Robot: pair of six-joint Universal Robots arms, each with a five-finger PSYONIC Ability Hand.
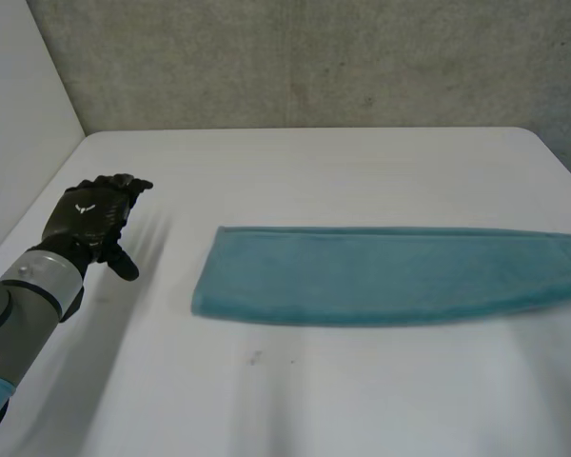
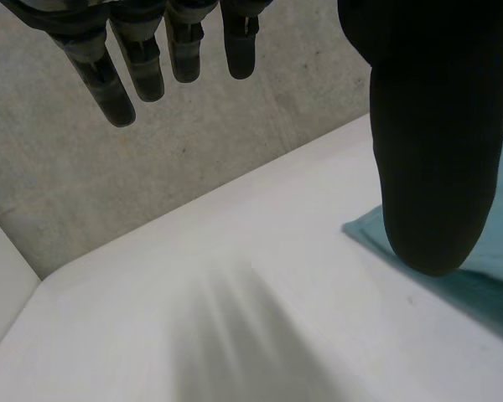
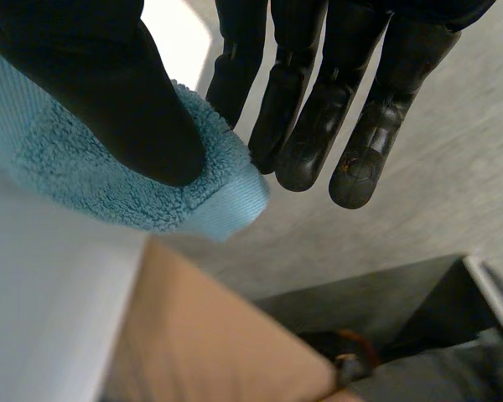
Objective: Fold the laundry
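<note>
A teal towel (image 1: 390,276) lies folded into a long narrow strip across the white table (image 1: 295,171), running from the middle out past the right side. My left hand (image 1: 93,219) hovers open over the bare table left of the towel's near end; in the left wrist view its straight fingers (image 2: 142,59) and thumb (image 2: 436,151) hold nothing, with a towel corner (image 2: 486,276) beyond the thumb. In the right wrist view my right hand (image 3: 109,92) pinches the end of the towel (image 3: 92,184), thumb on top and fingers (image 3: 318,126) behind its edge.
A grey wall (image 1: 314,57) backs the table and a white panel (image 1: 19,114) stands at its left. Past the table's edge by the right hand are a tan surface (image 3: 218,335) and a dark box (image 3: 419,310) on the grey floor.
</note>
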